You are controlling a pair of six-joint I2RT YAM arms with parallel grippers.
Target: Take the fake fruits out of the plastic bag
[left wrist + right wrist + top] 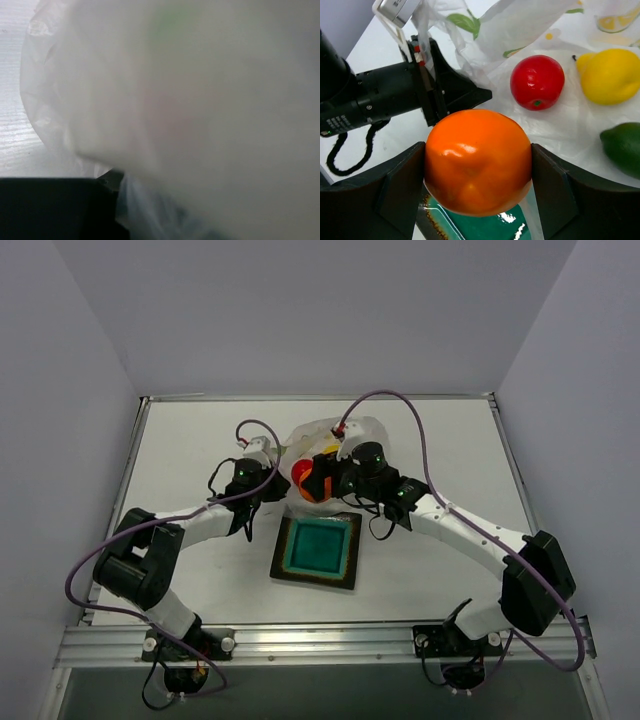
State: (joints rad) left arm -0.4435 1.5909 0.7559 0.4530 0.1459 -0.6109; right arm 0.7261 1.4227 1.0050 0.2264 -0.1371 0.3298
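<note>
Top external view shows the pale grey table (450, 440) with a large, crinkled, transparent plastic bag (305, 440) printed with fruit slices lying near its far middle, both arms reaching in to it. Just nearer the arm bases sits a square teal plate (318, 548) with a dark rim, nothing on it.

The left gripper (268, 472) is at the bag's left edge. From the right wrist view its black fingers (427, 75) look clamped on a strip of film and are lifting the mouth open. Its own camera shows only blurred plastic pressed close.

The right gripper (477, 162) is closed on a glossy plastic orange ball (477, 160), with one dark pad touching each side. The ball hangs at the bag's near edge, with a corner of the plate's teal glaze visible right beneath it.

Inside the bag, on the lower sheet, lie a red round fruit (537, 81), a yellow pear-shaped fruit (610, 75) beside it, and a dark green round fruit (622, 147) nearest the right jaw. All three lie apart from each other.

I judge the step in hand to be carrying the first fruit out. It is gripped and about clear of the mouth, so roughly a quarter of the job is underway. The next move calls for bringing the ball squarely over the plate, lowering it and opening the jaws gently. The ball is round and slick, so it could roll off the shallow plate. The left gripper should hold the mouth open for the reach back in.
</note>
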